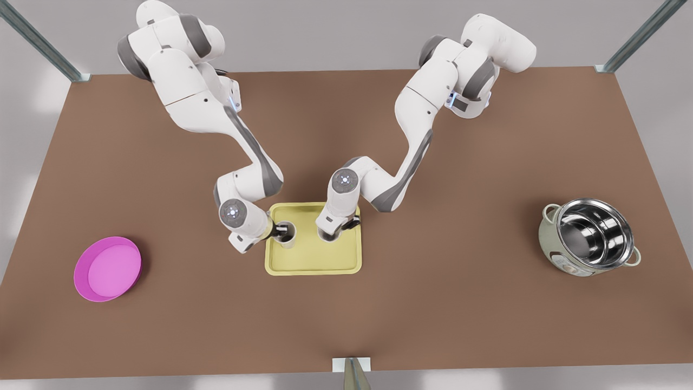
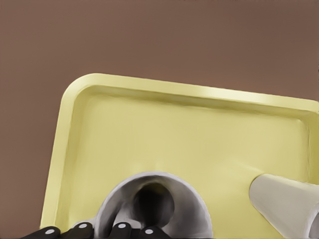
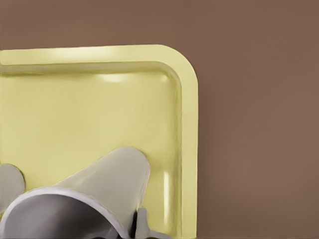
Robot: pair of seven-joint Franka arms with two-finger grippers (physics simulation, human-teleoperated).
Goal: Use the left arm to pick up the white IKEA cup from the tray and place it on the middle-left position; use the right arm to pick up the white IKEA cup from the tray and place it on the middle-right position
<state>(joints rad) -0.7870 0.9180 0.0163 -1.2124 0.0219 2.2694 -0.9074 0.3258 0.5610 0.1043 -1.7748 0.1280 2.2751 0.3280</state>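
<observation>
Where grippers meet, two cups (image 1: 286, 235), one tray (image 1: 312, 264)

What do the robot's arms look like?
Both arms are glossy white with rounded shells and dark grey bands at the joints. Each has a round grey cap with a small glowing dot near the wrist. The left gripper's fingers are black.
</observation>
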